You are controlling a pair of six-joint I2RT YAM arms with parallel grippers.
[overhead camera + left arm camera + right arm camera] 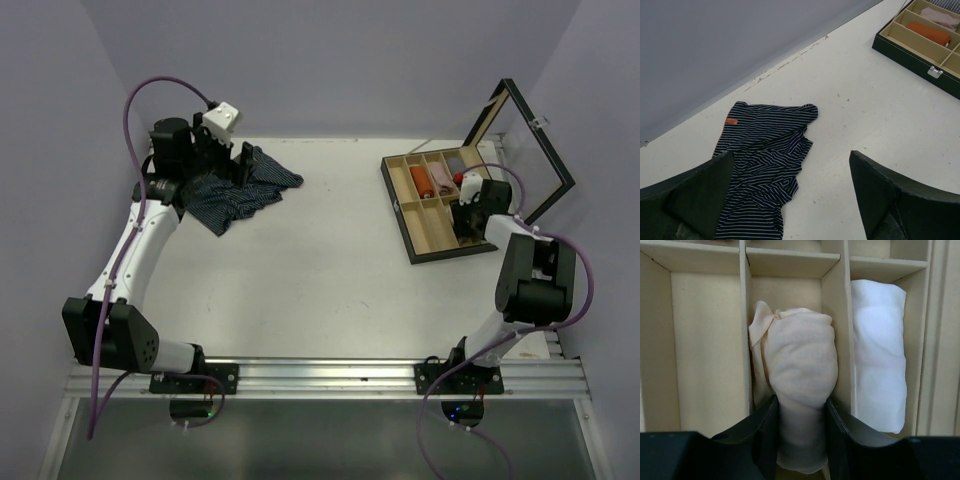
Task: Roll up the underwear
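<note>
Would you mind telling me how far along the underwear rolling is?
Done: a white roll lies in its box compartment. In hand: the right gripper grips the beige roll in the neighbouring compartment. Left: the navy striped garment lies crumpled and unrolled on the table, below the open left gripper.

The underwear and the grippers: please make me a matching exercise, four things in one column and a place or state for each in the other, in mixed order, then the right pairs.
Things
1. navy striped underwear
2. beige underwear
3. white roll
4. left gripper

Places or states
A. open, above the table
B. clamped by the right gripper, in a compartment of the box
C. lying unrolled on the table
D. alone in the compartment next to the clamped one

Pairs: 1-C, 2-B, 3-D, 4-A
</note>
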